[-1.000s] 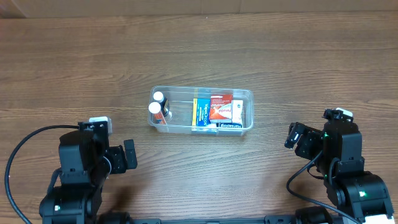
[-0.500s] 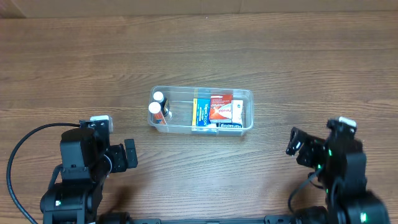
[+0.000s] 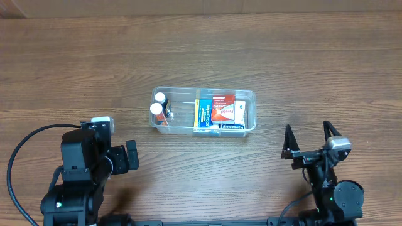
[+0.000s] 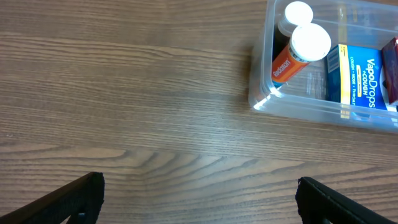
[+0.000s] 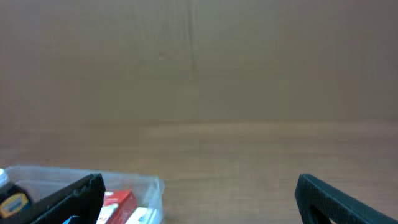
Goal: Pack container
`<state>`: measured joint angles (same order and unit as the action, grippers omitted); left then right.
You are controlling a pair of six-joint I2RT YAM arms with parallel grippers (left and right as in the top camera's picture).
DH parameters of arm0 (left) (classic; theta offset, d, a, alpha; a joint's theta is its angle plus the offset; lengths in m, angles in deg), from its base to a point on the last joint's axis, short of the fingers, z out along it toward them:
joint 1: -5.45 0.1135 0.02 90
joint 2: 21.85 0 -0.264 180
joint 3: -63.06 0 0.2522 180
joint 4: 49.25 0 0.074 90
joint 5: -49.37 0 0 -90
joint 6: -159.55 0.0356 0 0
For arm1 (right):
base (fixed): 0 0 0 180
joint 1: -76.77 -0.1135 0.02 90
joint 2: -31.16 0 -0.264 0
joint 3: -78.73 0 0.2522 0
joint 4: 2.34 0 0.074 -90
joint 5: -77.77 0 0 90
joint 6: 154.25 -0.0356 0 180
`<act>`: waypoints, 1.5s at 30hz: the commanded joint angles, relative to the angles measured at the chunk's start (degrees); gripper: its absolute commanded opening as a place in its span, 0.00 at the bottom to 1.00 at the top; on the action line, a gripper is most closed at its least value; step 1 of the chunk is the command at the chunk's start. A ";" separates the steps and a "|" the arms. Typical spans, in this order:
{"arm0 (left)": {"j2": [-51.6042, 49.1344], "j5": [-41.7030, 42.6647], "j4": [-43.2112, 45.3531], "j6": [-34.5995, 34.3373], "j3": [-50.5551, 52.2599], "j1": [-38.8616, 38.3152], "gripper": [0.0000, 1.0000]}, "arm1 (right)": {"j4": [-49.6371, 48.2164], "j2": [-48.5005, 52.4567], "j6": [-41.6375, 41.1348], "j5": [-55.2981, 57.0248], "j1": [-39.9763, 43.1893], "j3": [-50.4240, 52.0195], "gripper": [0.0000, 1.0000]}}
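The clear plastic container (image 3: pixel 250 97) sits mid-table. It holds two white-capped tubes (image 3: pixel 157 108), a blue VapoDrops box (image 3: pixel 203 112), a red box (image 3: pixel 222 108) and a white box (image 3: pixel 239 111). It shows in the left wrist view (image 4: pixel 267 99) at top right, and its corner shows in the right wrist view (image 5: pixel 149 183) at lower left. My left gripper (image 4: pixel 199 196) is open and empty, near the table's front left. My right gripper (image 3: pixel 308 139) is open and empty, at the front right of the container, pointing away over the table.
The wooden table (image 3: pixel 201 56) runs to a brown wall at the far edge (image 5: pixel 199 62). A black cable (image 3: pixel 19 157) loops beside the left arm's base.
My right arm has risen a little and turned, so its open fingers now point forward. The left arm and the container have not moved.
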<state>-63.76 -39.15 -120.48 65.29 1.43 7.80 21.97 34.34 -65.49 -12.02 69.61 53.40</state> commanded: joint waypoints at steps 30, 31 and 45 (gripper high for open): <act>0.00 -0.42 0.09 0.87 0.26 0.26 1.00 | -5.73 -3.02 4.42 -2.91 1.01 10.97 1.00; 0.00 -0.39 0.09 0.87 0.26 0.26 1.00 | -5.73 -3.02 4.42 -2.91 1.01 10.99 1.00; 11.67 -1.03 6.60 1.07 9.40 0.26 1.00 | -5.73 -3.02 4.42 -2.91 1.01 10.97 1.00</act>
<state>-58.93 -39.37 -118.27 65.32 3.79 7.80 16.64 31.93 -60.88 -14.80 70.38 63.91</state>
